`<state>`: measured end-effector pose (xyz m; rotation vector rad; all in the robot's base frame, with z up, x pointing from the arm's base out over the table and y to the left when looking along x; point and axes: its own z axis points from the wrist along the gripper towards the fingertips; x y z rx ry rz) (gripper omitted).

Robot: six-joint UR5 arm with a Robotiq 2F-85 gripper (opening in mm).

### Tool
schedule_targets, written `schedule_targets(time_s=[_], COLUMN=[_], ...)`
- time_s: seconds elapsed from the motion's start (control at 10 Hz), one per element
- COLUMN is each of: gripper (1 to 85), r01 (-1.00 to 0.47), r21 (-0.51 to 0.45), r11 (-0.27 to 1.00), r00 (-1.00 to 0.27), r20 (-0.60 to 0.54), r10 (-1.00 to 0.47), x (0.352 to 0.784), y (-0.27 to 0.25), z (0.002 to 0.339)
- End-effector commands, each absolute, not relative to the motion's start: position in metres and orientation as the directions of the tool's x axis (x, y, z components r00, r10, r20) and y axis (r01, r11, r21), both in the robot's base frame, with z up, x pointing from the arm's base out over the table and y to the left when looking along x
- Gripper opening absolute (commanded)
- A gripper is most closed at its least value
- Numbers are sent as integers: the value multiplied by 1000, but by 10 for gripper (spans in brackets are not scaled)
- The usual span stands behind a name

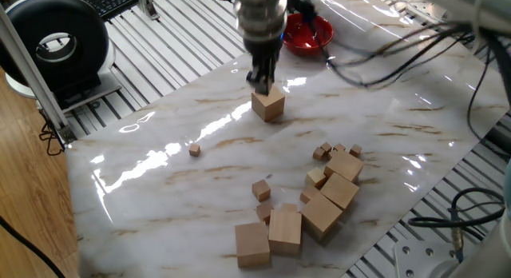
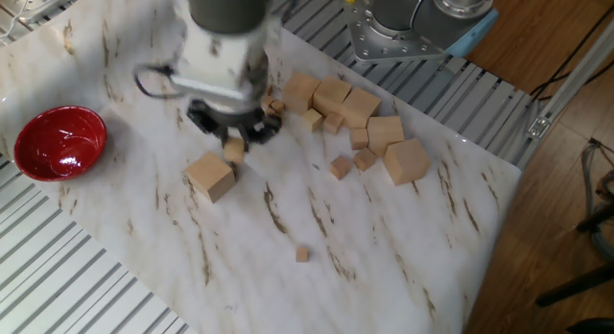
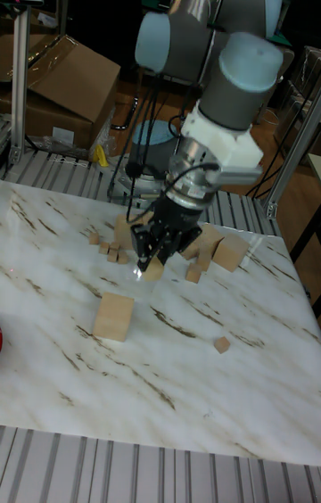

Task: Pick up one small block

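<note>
My gripper point(image 2: 233, 154) hangs above the marble table, shut on a small block point(image 2: 234, 148) of pale wood. The tall fixed view shows the same small block point(image 3: 154, 270) clear of the table, pinched between the dark fingers of the gripper point(image 3: 150, 264). In one fixed view the gripper point(image 1: 262, 78) is blurred just above a big pale-wood cube point(image 1: 268, 103), and the held block is hard to make out. That big cube point(image 2: 211, 176) rests on the table just below and left of the gripper.
A red bowl point(image 2: 58, 142) sits near the table's edge. Several big and small cubes are piled together point(image 2: 357, 115) point(image 1: 319, 200). One tiny cube point(image 2: 301, 253) lies alone. A black round device point(image 1: 56, 42) stands off the table.
</note>
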<state>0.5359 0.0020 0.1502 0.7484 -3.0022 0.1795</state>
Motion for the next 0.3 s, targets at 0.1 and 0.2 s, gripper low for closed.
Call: schedule_targets(time_s=[0.1,0.2], gripper=[10,10], r01=[-471,-475], r21=[-88,-92], r11=[878,875], r00=[-882,-880], r20=[69,72], r10=[-466,-470], x=[533,533], y=[-4,-5], z=[175,175])
